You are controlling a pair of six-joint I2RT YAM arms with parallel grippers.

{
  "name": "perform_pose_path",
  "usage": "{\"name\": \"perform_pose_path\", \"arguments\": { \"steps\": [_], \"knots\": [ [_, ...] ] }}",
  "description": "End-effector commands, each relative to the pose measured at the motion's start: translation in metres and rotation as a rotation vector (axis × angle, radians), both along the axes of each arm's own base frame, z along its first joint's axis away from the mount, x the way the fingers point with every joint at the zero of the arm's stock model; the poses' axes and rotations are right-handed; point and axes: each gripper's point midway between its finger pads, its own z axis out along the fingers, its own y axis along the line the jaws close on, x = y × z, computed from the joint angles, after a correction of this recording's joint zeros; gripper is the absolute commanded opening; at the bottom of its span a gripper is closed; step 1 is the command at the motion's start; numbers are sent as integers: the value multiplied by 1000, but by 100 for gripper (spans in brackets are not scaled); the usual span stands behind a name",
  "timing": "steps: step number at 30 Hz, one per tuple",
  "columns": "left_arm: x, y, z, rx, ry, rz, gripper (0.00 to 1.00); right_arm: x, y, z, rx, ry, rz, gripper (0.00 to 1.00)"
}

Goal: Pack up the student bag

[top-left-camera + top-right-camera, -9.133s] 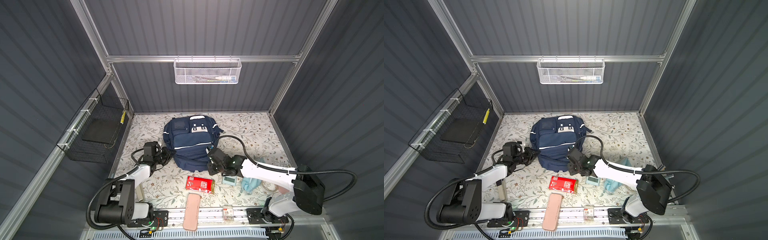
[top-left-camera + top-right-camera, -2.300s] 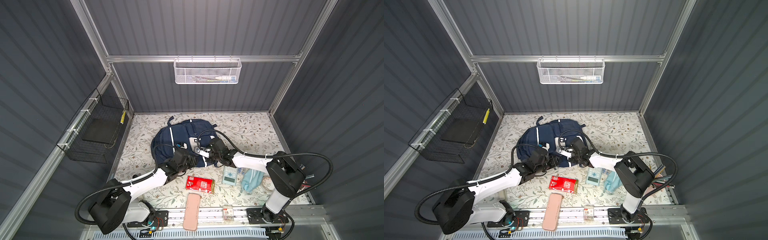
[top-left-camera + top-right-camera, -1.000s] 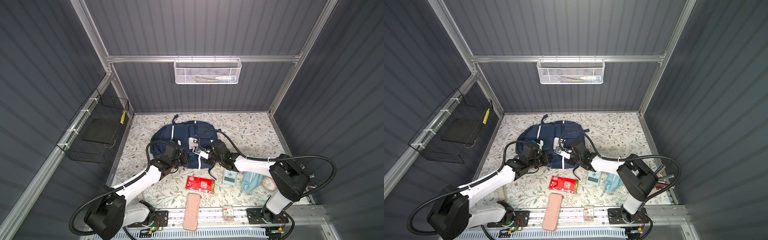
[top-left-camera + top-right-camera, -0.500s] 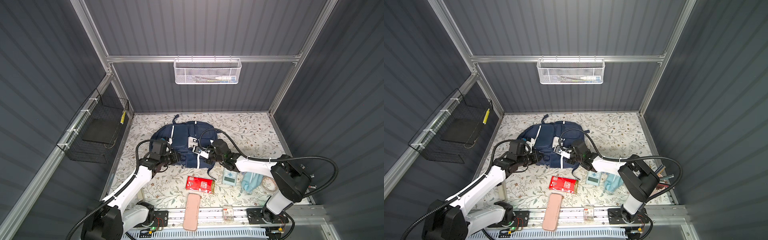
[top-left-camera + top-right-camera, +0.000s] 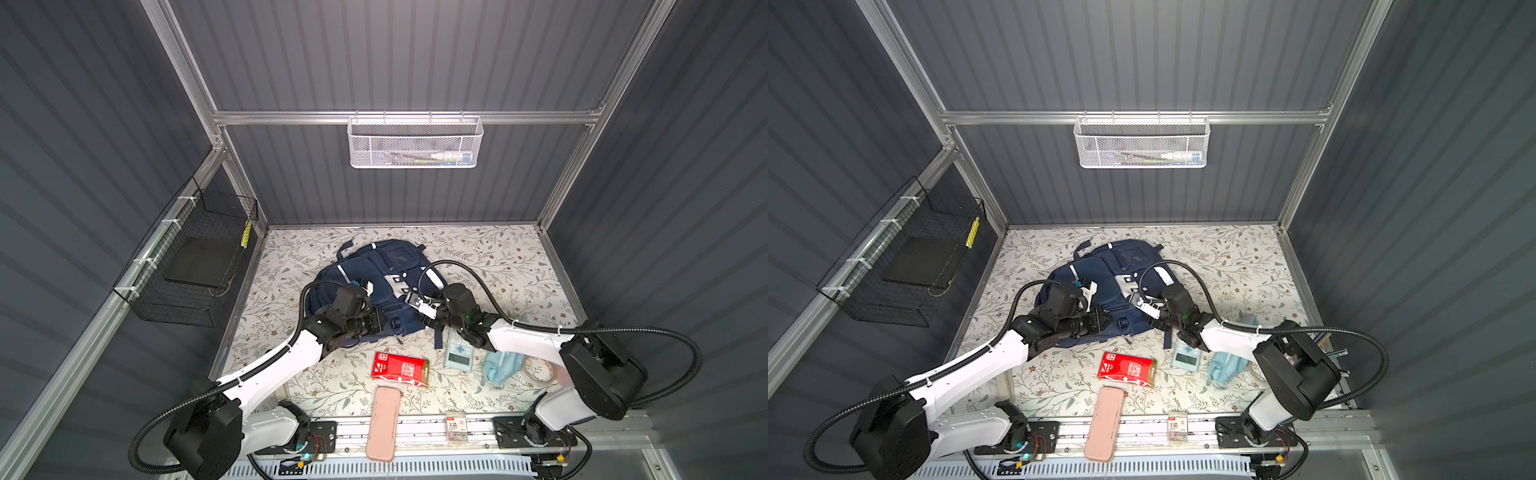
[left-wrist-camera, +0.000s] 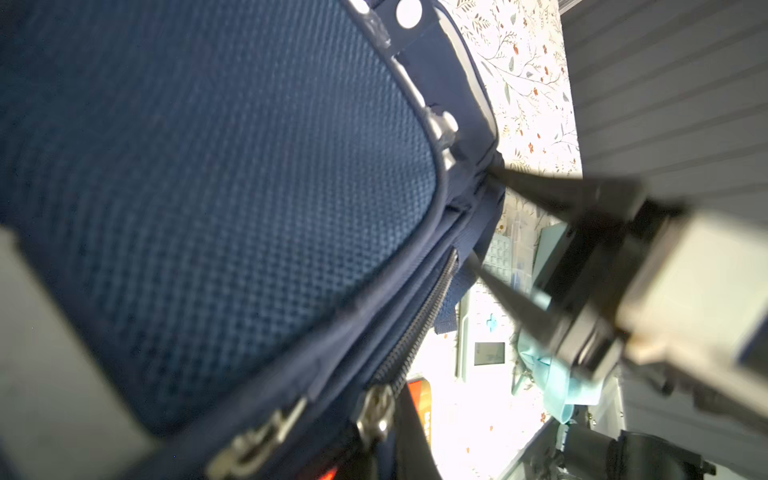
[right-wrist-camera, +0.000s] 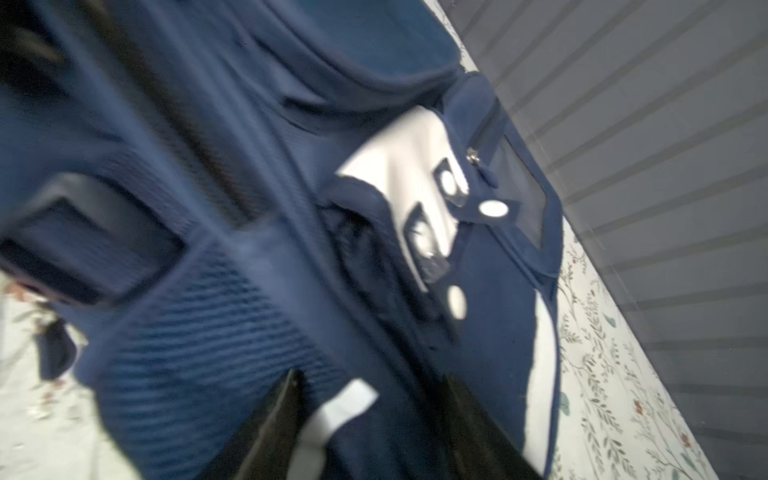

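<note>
The student bag (image 5: pixel 386 282) is soft, floppy fabric, likely light; pinch a seam or strap; left gripper (image 5: pixel 376 326) closed tight at its edge; right gripper (image 6: pixel 481 214) jaws parted, empty

Floral mat (image 5: pixel 498 257) covers the floor. Nearest me: red packet (image 5: pixel 400 369), pink case (image 5: pixel 384 423) just in front of it, light-blue calculator (image 5: pixel 459 353) beside crumpled light-blue pouch (image 5: pixel 500 368), small card packet (image 5: pixel 456 426) at front edge. White mesh basket (image 5: pixel 414 143) on back wall, black wire basket (image 5: pixel 195 266) on my left wall.

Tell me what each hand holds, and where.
The left hand is shut on the student bag at its zippered near edge; the right hand is open, holding nothing.
</note>
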Motion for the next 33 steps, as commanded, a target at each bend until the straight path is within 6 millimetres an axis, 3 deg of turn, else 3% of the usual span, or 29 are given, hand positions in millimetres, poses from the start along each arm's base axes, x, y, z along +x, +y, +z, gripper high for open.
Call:
{"name": "perform_pose_path", "arguments": {
  "steps": [1,9,10,13,16,23,29,31,33],
  "knots": [
    [19,-17,51,-129,-115,17,0,-4,23,12,5,-87,35,60],
    [6,-9,31,-120,-58,35,0,20,57,13,44,-150,3,48],
    [6,-9,32,-121,-58,35,0,20,58,12,49,-147,8,44],
    [6,4,32,-55,-76,60,0,12,58,2,27,-144,38,12],
    [14,33,25,21,-62,110,0,9,44,-6,-9,-173,35,0],
    [34,98,16,31,-9,206,0,24,-8,-13,-41,-164,-43,0],
    [46,149,12,10,13,285,0,45,-45,-4,-6,-185,-134,0],
    [50,158,20,6,3,284,0,50,-54,-4,-8,-186,-154,0],
    [50,150,35,-30,-18,244,0,52,-57,-6,-30,-196,-155,0]
  ]
}}
